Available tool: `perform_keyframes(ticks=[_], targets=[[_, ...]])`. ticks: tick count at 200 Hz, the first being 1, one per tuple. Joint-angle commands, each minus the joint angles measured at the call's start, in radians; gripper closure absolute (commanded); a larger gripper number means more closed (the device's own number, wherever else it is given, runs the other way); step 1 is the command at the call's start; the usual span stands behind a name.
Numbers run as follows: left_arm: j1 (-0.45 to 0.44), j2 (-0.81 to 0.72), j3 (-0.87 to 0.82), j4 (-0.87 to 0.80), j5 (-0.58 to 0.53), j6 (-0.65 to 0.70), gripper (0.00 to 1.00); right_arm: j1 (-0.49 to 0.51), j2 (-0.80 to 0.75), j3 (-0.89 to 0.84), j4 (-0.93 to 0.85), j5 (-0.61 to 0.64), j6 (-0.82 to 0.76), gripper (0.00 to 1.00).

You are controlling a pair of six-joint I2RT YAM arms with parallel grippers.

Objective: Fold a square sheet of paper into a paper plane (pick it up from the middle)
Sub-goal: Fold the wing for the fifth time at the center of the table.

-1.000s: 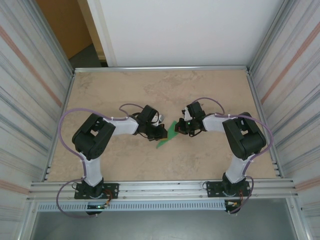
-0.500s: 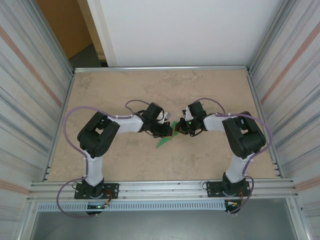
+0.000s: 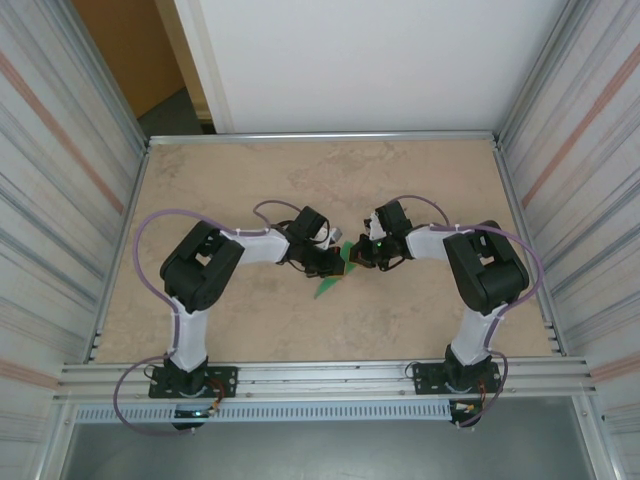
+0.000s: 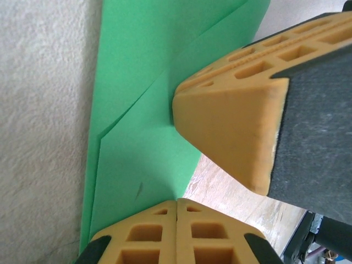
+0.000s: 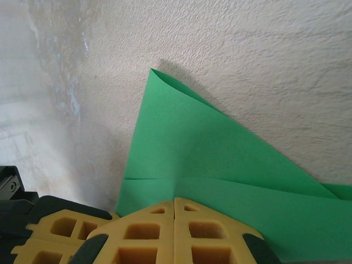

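Observation:
The square sheet of paper [image 3: 327,286] is a bright green, creased, pointed shape lying mid-table between the two arms. In the left wrist view the paper [image 4: 143,110] shows folded layers with a diagonal crease. My left gripper [image 4: 177,201] is shut, its tips against the paper's lower edge. The right gripper's yellow fingers [image 4: 231,121] press on the paper from the right. In the right wrist view my right gripper [image 5: 175,199] is shut, tips touching the paper [image 5: 192,143] where a crease runs. From above, the left gripper [image 3: 336,264] and right gripper [image 3: 359,257] nearly meet.
The beige table [image 3: 250,180] is fenced by a metal rail at the back [image 3: 320,136] and corrugated walls on both sides. The left gripper's fingers [image 5: 55,234] sit close at the lower left of the right wrist view.
The left arm has reached to the right, bringing its gripper up to the paper beside the right gripper. The right arm and the paper have hardly moved.

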Motion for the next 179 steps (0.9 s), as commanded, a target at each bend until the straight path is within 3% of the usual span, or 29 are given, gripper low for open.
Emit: perform_keyframes(ticks=[1,62,179], targets=[[0.003,-0.029,-0.052,-0.104,-0.013,0.051,1.0,-0.011,0.083,-0.017,-0.126,0.125,-0.019,1.0],[0.005,-0.137,-0.166,-0.157,-0.042,0.107,1.0,-0.017,0.098,-0.006,-0.146,0.131,-0.019,1.0],[0.025,-0.197,-0.313,-0.163,-0.047,0.097,1.0,-0.017,0.108,0.004,-0.165,0.134,-0.022,1.0]])
